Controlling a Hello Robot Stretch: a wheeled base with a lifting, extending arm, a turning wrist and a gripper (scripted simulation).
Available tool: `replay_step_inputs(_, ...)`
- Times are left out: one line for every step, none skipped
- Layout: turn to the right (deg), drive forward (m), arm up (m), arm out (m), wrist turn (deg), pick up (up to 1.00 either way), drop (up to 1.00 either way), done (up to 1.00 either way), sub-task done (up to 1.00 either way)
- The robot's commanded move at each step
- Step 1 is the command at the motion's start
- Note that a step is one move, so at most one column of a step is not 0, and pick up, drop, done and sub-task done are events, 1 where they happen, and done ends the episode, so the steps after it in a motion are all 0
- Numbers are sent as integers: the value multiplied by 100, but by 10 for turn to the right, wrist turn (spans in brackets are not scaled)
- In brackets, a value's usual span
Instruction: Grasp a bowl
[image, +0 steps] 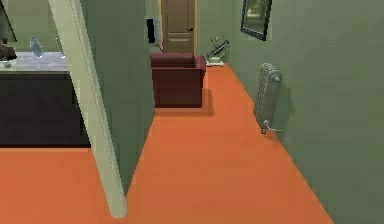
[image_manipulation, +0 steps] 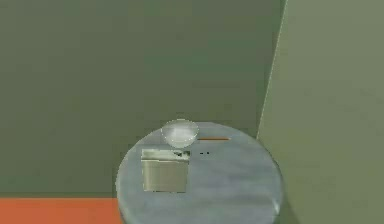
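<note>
One pale bowl (image_manipulation: 180, 132), upright, at the round marble bench's (image_manipulation: 240, 185) far edge by the green wall (image_manipulation: 120, 60). Squarish pale box (image_manipulation: 163, 170) on the bench's near half, in front of the bowl. State of tool: cannot tell; bowl's bearing from it likewise undetermined.

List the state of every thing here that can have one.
bowl: upright on the round table.
pale box: lying flat on the same table; cannot tell whether it is shut.
thin stick: lying flat on the table.
door: shut.
armchair: upright.
radiator: upright against the wall.
</note>
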Motion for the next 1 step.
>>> replay_step_inputs(0, 0, 50, 0, 0, 0, 0, 0, 0)
